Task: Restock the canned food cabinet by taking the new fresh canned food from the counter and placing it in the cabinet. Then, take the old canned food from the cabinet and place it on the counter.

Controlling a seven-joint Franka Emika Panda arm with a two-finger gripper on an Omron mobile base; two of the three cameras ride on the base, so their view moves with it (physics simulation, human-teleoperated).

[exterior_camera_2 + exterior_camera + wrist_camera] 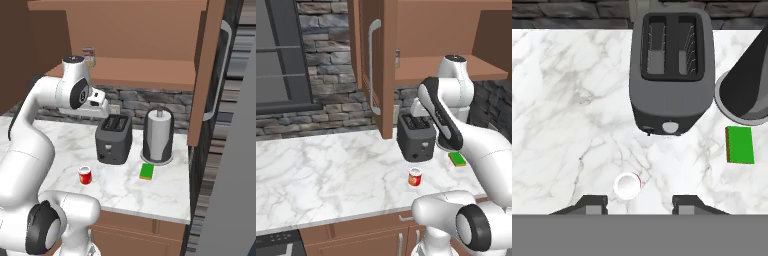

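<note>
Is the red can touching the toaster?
Apart. In the left base view, bare marble counter shows between the red can and the toaster; the hand view shows the same gap.

Grey stone wall (331,95) behind, a dark-framed window (281,55) at left, wooden base cabinets (356,237) below.

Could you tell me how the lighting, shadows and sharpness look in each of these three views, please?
Left base view: even, flat light, only a faint shadow under the red can; slightly soft edges. Right base view: the same flat light, the cabinet interior evenly lit, no glare. Hand view: the toaster crisp, a soft shadow at its base, no blur.
</note>
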